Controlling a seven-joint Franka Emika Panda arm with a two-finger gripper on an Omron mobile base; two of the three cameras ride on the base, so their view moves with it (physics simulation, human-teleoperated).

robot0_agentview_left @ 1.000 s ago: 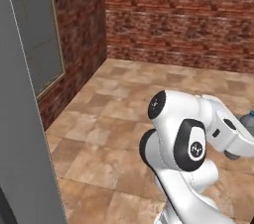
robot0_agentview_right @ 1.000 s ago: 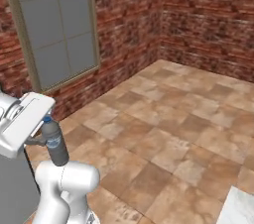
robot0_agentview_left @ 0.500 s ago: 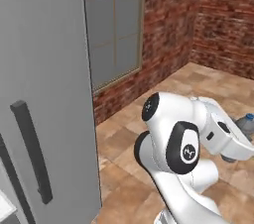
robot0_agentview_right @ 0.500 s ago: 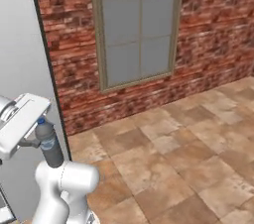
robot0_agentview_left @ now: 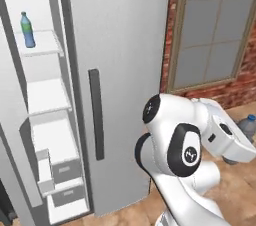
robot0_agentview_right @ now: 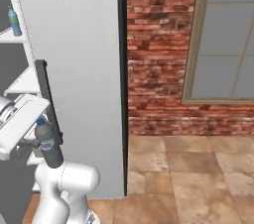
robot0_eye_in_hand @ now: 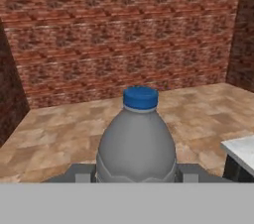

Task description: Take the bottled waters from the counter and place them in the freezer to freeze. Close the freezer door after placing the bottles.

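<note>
1. Left base view: the freezer stands open at the left, white shelves and drawers exposed. A blue bottle with a green label stands upright on the top shelf. Just right of the compartment is the wider grey fridge door, shut, with its dark bar handle. The white arm rises at lower right; beyond its hand, part of a grey bottle shows at the right edge, over the tiled floor. A window sits in the brick wall.

2. Right base view: the tool is at lower left, clamped on the grey bottle, which is held about upright, cap up, in front of the fridge door. The blue bottle shows small at upper left on its shelf. The brick wall and the window lie to the right.

3. Hand view: the grey bottle has a blue cap and sits between the fingers, body touching both sides. A brick wall and tiled floor lie behind. A counter corner shows at the right edge.
</note>
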